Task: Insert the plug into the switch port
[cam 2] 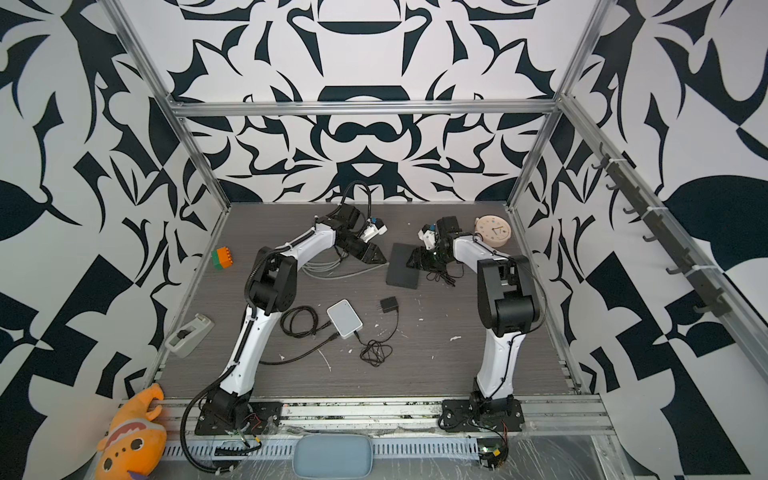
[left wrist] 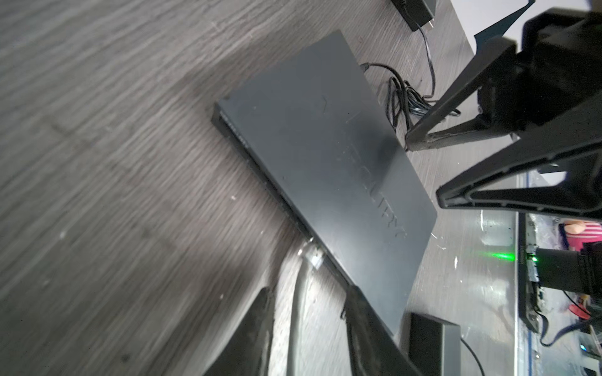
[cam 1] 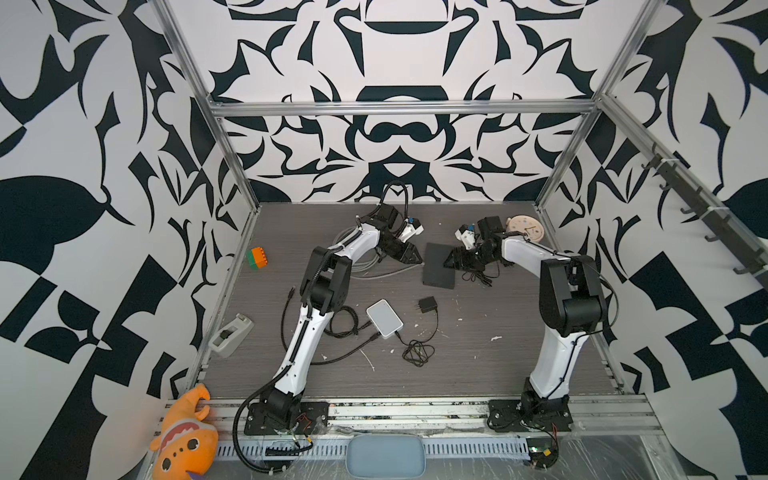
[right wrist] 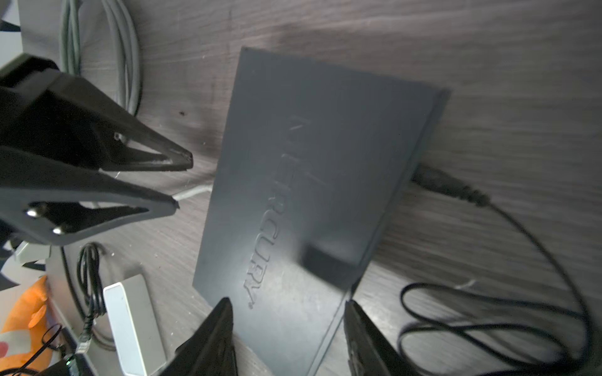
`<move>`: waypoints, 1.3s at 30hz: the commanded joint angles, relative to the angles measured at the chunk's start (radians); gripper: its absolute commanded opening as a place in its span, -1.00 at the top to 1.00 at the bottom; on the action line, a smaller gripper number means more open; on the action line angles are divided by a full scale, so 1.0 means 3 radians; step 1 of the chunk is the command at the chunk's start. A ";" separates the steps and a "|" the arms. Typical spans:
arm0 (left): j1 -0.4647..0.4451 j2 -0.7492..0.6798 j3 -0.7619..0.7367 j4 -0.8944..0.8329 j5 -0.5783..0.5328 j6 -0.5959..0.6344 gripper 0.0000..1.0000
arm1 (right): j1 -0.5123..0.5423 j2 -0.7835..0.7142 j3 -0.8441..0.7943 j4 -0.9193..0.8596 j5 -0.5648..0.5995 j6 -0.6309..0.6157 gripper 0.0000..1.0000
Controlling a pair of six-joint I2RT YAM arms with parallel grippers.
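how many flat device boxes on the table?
2. Black switch at the back, between left gripper and right gripper. White box nearer the front, mid-table, with cables beside it. The arms cover some table, so another could be hidden.

Black Mercury switch point(right wrist: 309, 195) lay flat on the grey wood-grain table point(right wrist: 488, 65). The right gripper point(right wrist: 288, 301) stood with jaws apart, one switch corner between them; contact unclear. The left gripper point(right wrist: 183, 182) pointed at one long edge, jaws parted, and a pale cable point(right wrist: 192, 193) reached that edge just past its tips. A black power cord point(right wrist: 456, 190) entered the other long edge. A white box point(right wrist: 133, 325) sat near the switch.
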 commanded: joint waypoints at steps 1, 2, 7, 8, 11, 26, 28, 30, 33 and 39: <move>-0.0028 0.0183 0.0201 -0.0242 -0.0041 0.0044 0.23 | -0.0035 -0.0005 0.0027 0.0114 0.0138 0.0003 -0.18; -0.0037 0.0221 0.0276 -0.0298 -0.0035 0.0051 0.25 | -0.0052 0.0019 0.0043 0.0121 0.0145 -0.0017 -0.18; -0.0073 0.0358 0.0495 -0.0537 -0.0004 0.0042 0.33 | -0.0105 0.0167 0.0173 0.0088 0.0044 -0.0151 -0.18; -0.0072 0.0359 0.0479 -0.0542 0.0025 0.0023 0.35 | -0.0105 0.0200 0.0203 0.0054 0.0002 -0.0188 -0.18; -0.0095 0.0353 0.0408 -0.0529 0.0185 -0.0050 0.46 | -0.0103 0.0292 0.0259 0.0028 -0.0077 -0.0244 -0.18; -0.0116 0.0242 -0.0190 0.0125 0.0342 -0.0862 0.78 | -0.0103 0.0491 0.0315 -0.0143 -0.0431 -0.0648 -0.12; -0.0108 0.0261 -0.0219 0.0156 0.0380 -0.0946 0.85 | -0.0101 0.0513 0.0339 -0.0189 -0.0500 -0.0698 -0.09; -0.0108 0.0270 -0.0255 0.0238 0.0482 -0.1032 0.88 | -0.0096 0.0524 0.0361 -0.0215 -0.0567 -0.0738 -0.08; -0.0108 0.0289 -0.0312 0.0389 0.0576 -0.1145 0.93 | -0.0075 0.0572 0.0400 -0.0280 -0.0702 -0.0791 -0.07; -0.0113 0.0420 -0.0171 0.0447 0.0686 -0.1201 0.97 | 0.0042 0.0652 0.0516 -0.0525 -0.0837 -0.0997 -0.07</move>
